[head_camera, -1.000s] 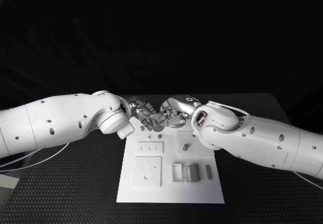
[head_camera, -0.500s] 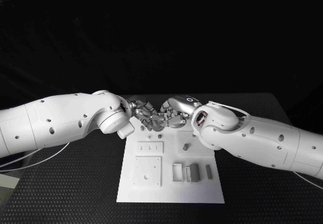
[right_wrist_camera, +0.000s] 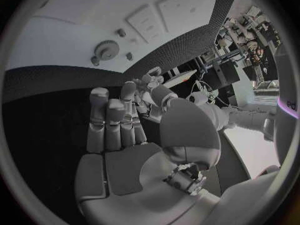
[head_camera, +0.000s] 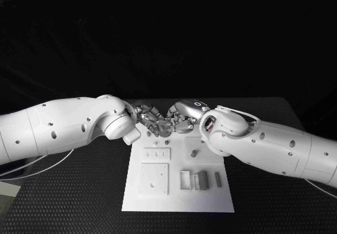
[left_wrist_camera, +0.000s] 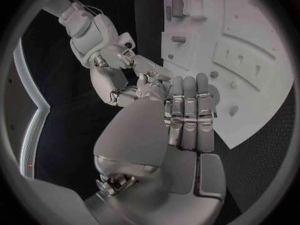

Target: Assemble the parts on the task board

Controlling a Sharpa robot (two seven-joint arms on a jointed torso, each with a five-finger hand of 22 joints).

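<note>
Both hands meet fingertip to fingertip above the task board [head_camera: 176, 200] far edge, likely passing or aligning a small part between them; left hand [head_camera: 149, 118] and right hand [head_camera: 181, 119] fingers curled close, can't tell what either holds. Grey parts [head_camera: 202, 179] lie on the board's near half, on the worktop [head_camera: 70, 204]
</note>
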